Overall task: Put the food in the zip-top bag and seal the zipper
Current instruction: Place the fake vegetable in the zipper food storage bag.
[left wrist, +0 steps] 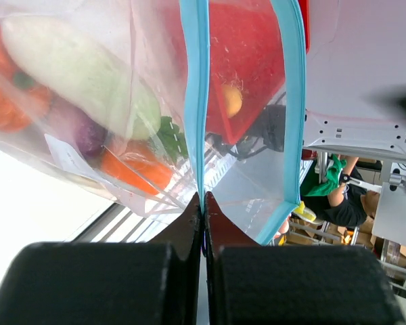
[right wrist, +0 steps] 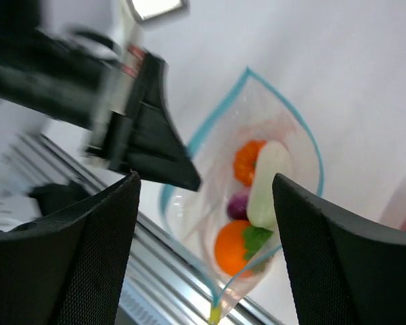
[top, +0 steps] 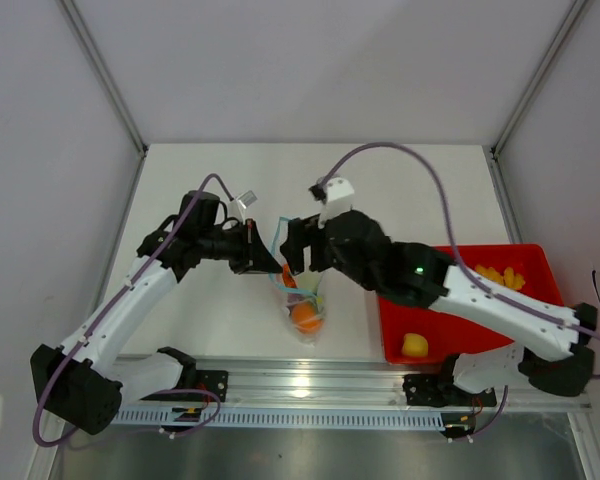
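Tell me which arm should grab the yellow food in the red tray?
Probably right. The right gripper is open and empty, and the red tray sits on its side. The left gripper holds the zip-top bag up, shut on its zipper.

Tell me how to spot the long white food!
Find the front middle of the table, where the left fingers pinch a clear zip-top bag by its blue zipper. Inside, the white piece lies beside an orange pumpkin and purple garlic bulb. It's the only long, pale food; its neighbours are round and colourful.

Left gripper (left wrist: 203,200) clamped, right gripper (right wrist: 204,181) spread wide
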You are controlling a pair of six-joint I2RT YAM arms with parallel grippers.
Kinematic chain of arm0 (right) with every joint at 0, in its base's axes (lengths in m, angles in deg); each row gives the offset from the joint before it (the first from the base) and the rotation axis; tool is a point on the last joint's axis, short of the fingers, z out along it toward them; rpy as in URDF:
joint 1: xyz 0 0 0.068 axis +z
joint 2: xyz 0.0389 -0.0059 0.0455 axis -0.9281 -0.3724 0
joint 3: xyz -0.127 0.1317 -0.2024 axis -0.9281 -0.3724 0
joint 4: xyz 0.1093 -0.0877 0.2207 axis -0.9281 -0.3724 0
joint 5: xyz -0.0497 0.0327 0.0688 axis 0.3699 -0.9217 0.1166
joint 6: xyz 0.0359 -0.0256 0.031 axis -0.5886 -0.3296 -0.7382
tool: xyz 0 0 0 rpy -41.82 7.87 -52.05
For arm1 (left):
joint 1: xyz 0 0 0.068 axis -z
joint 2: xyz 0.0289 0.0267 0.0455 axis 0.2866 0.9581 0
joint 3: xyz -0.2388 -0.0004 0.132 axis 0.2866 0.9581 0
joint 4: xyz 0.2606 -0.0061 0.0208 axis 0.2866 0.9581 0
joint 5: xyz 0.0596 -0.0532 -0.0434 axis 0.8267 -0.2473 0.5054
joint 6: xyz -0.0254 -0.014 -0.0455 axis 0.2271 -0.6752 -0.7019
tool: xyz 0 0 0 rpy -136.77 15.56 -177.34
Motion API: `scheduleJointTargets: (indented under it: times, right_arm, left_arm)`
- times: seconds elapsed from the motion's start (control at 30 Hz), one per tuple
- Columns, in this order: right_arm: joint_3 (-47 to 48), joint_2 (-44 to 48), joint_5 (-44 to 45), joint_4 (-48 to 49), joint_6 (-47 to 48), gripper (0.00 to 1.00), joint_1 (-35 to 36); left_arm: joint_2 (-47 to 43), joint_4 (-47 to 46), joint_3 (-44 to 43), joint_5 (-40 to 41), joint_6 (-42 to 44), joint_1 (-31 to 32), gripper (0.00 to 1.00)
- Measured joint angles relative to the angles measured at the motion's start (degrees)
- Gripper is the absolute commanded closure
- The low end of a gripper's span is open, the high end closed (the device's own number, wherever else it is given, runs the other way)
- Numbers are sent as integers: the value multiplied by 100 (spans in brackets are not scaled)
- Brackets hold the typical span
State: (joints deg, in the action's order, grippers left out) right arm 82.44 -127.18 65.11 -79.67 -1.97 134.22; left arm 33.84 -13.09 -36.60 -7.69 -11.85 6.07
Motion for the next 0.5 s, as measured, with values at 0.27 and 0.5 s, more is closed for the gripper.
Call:
scheduleJointTargets:
  times: [0.27, 0.5]
  right_arm:
    - [774, 1779, 901, -1274, -793, 20, -490]
    - [-120, 2238, 723, -2350, -1416, 20, -2463]
  left_arm:
    - [2, -31, 39, 2, 0, 2, 99]
    - [37, -50, 44, 2, 0, 2, 99]
